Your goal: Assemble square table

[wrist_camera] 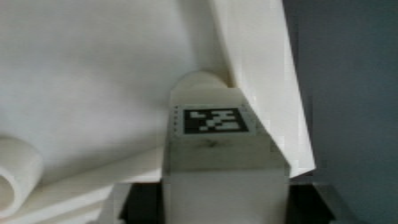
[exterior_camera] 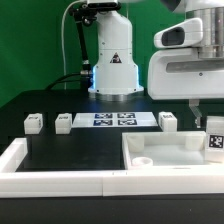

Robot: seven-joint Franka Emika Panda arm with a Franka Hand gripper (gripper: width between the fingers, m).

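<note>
Right now the arm is working on one leg [exterior_camera: 213, 140] of the square table. The fingers [wrist_camera: 139, 208] are partly closed and pinch this leg from both sides, so they are holding it.

The table top [exterior_camera: 175, 150] lies flat on the dark counter [exterior_camera: 60, 150], near the front on the exterior view's right. The held leg is at the far right edge of the table top. In the wrist view, the end of the leg [wrist_camera: 217, 120] points at a corner of the white top. I cannot tell if the two touch yet.

I think this step is putting the first leg on. No leg is fixed to the table top yet. The leg already sits right over its spot in the corner. It has to stay straight and not lean. Then it can be turned until it is tight.

Now the count:
- There is one table top.
- There are four legs. One is in the fingers.
- Three loose legs sit in a row at the far side of the counter. Two [exterior_camera: 33, 123] [exterior_camera: 63, 122] are on the exterior view's left. One [exterior_camera: 167, 120] is just beyond the table top.
- One marker board [exterior_camera: 110, 120] lies flat between those loose legs.
- One low white wall [exterior_camera: 20, 160] runs along the near and left sides.
</note>
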